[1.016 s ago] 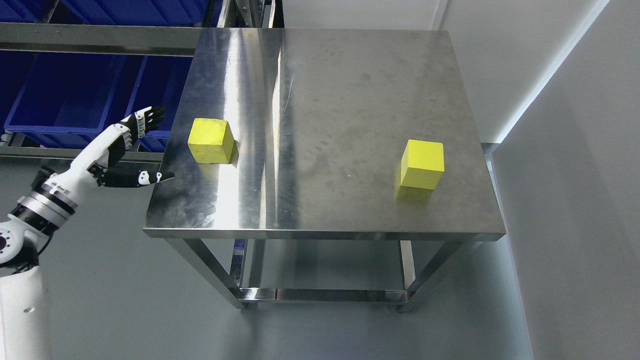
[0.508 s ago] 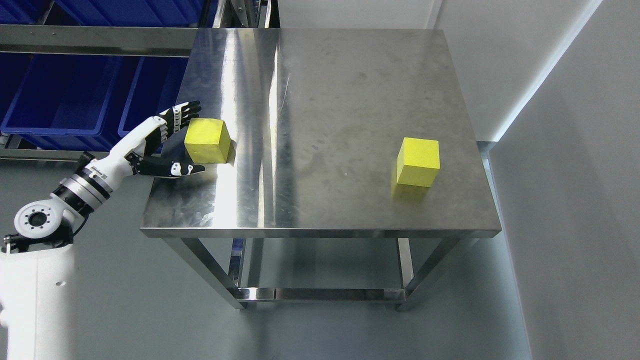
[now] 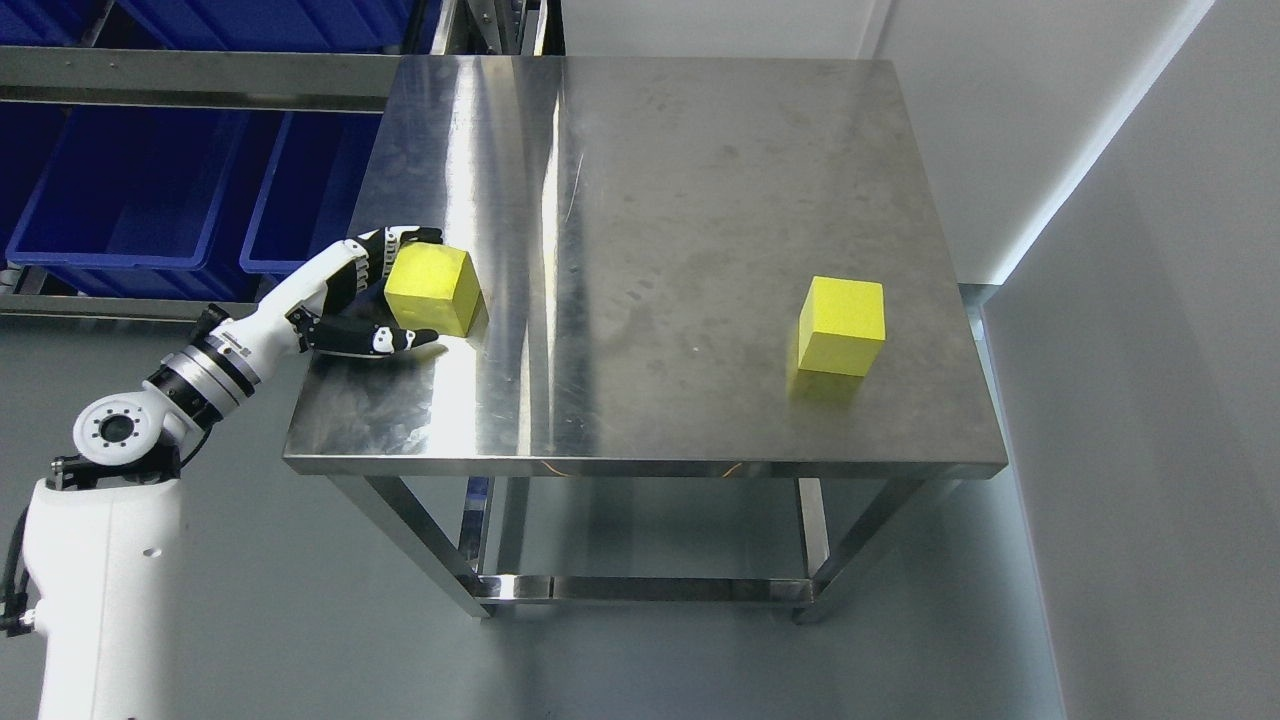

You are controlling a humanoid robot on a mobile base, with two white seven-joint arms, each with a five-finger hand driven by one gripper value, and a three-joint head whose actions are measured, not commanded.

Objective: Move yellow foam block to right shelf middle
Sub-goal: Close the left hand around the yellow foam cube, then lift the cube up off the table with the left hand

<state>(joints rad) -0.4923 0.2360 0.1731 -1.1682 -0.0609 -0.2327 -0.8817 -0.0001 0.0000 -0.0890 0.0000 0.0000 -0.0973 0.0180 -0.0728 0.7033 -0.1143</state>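
A yellow foam block sits near the left edge of the steel table. My left hand reaches in from the left and brackets the block. Its fingers lie along the block's far side and its thumb along the near side, still spread. I cannot tell whether they press on the block. A second yellow foam block sits at the table's right front. The right arm is out of view.
Blue bins stand on a metal shelf behind and left of the table. A white wall runs close along the table's right side. The table's middle is bare steel.
My left hand has moved right from beside the table edge onto the table and now brackets the left block. The block may have shifted slightly right. The camera view has shifted a little.
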